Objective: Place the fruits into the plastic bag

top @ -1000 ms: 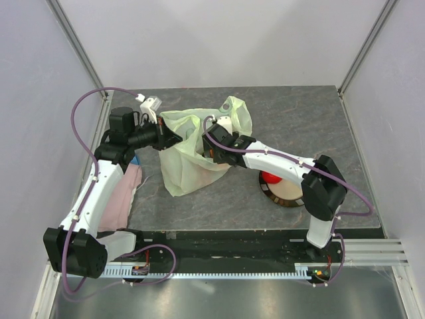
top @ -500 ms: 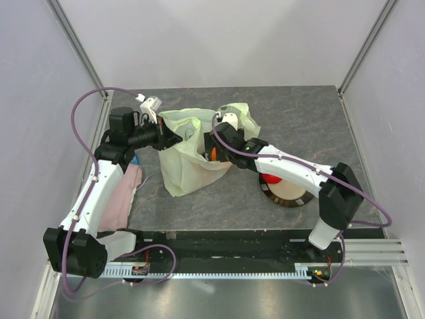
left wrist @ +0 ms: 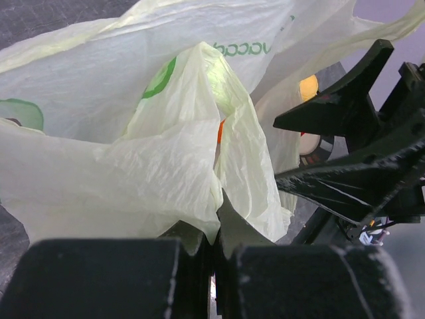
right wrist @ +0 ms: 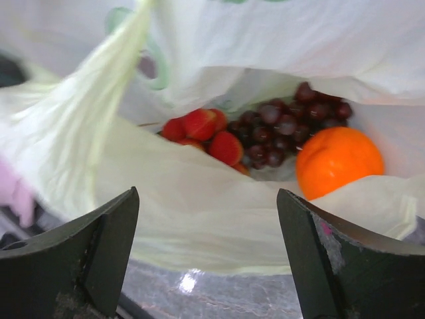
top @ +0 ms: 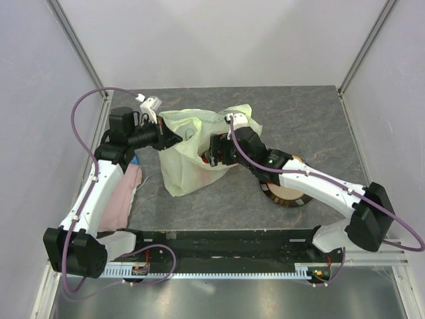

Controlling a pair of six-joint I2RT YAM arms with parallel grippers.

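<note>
The right gripper hangs at the right side of the bag, jaws spread wide and holding nothing, aimed into the mouth. That looks like a fruit just let go, or a check of what lies inside. Its wrist view shows an orange to the right, grapes behind it and a few small red fruits to the left, all resting in the bag's bottom.

A little farther back and to the left, the left gripper is clenched on a fold of the bag's rim. It pulls that edge up and leftward, seemingly so that the thin film stays lifted and the mouth gapes toward the other arm.

A slack fold of the bag lies across the near side of the opening, between the open jaws and the fruit. It could catch a finger or narrow the way in.

At the near left a pink cloth lies under the left arm. At the near right the plate sits largely hidden beneath the right forearm, so whether fruit remains on it I cannot tell. Beyond the bag is grey table.
</note>
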